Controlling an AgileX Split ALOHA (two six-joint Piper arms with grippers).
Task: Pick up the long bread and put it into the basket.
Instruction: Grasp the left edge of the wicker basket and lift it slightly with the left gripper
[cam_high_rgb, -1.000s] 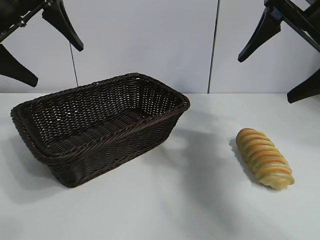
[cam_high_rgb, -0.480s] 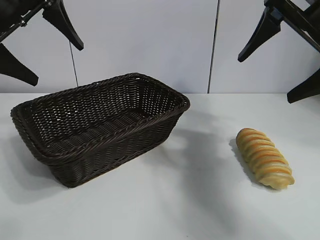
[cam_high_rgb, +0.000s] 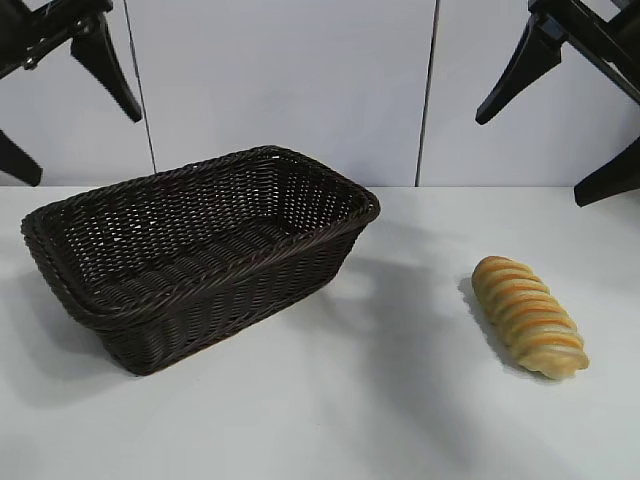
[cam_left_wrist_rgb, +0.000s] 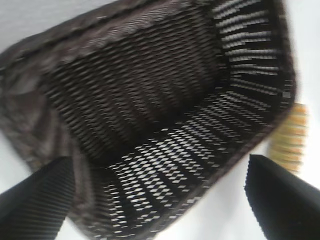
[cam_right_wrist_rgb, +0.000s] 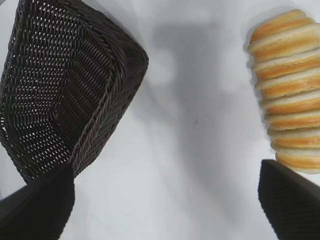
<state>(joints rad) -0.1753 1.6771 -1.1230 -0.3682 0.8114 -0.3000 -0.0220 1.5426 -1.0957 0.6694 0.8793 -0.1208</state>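
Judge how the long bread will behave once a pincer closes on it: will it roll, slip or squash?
The long bread lies free on the table, and its rounded sides suggest it may roll if nudged sideways. Its crosswise ridges should give the fingers some hold. It looks light for its size, perhaps soft, so a hard squeeze could dent it.

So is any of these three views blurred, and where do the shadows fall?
Left wrist view: the dark-brown woven wicker basket is smeared by motion blur. Exterior view: sharp, soft shadows on the white table beside the basket and the ridged golden-brown long bread. Right wrist view: sharp, faint grey shadow between them.
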